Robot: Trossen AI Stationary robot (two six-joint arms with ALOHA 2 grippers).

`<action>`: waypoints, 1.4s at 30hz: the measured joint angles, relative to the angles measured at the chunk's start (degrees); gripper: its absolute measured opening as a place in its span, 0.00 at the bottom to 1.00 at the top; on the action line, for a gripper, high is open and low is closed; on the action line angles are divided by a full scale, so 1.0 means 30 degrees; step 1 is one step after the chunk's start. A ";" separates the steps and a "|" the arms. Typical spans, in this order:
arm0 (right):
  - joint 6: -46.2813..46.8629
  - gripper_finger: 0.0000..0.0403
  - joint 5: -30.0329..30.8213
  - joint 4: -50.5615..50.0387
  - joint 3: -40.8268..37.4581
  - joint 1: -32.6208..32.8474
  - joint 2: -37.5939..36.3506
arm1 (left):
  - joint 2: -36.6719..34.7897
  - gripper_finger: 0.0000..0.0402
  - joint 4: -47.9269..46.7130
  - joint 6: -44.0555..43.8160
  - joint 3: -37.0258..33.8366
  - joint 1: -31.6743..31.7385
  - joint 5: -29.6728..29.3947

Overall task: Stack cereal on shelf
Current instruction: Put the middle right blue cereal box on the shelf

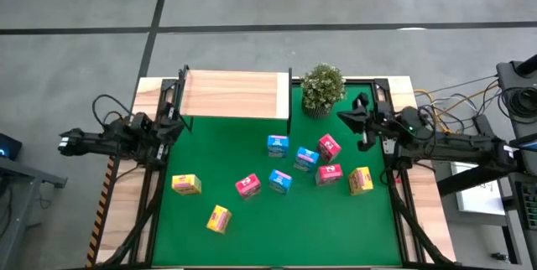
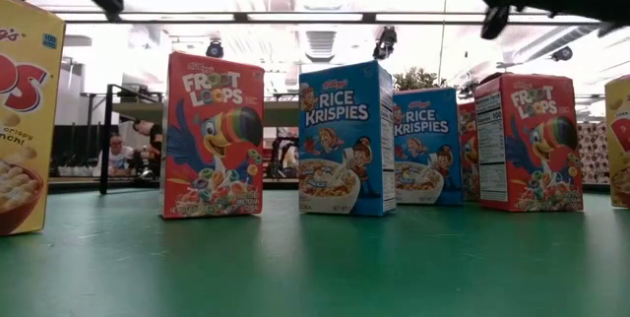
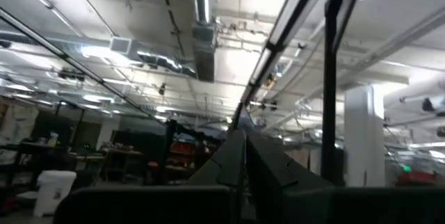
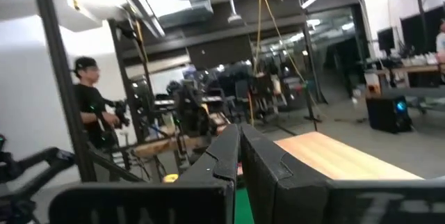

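the shelf top is bare. a plant stands just right of the shelf. in front of the shelf the mat is open; boxes crowd farther right.
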 joint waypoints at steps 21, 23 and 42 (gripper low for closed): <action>-0.1822 0.02 0.0490 -1.6904 1.3288 0.0003 0.8510 | 0.3717 0.00 -0.6214 0.2533 0.4289 0.0000 0.0233; -0.1895 0.02 0.0458 -1.7877 1.4060 0.0090 0.9277 | 0.3699 0.00 -0.6855 0.2527 0.4511 0.0000 0.0226; -0.0101 0.02 0.0621 -2.5474 1.9772 0.5342 1.4846 | 0.3748 0.00 -0.7162 0.2868 0.4870 0.0007 -0.0306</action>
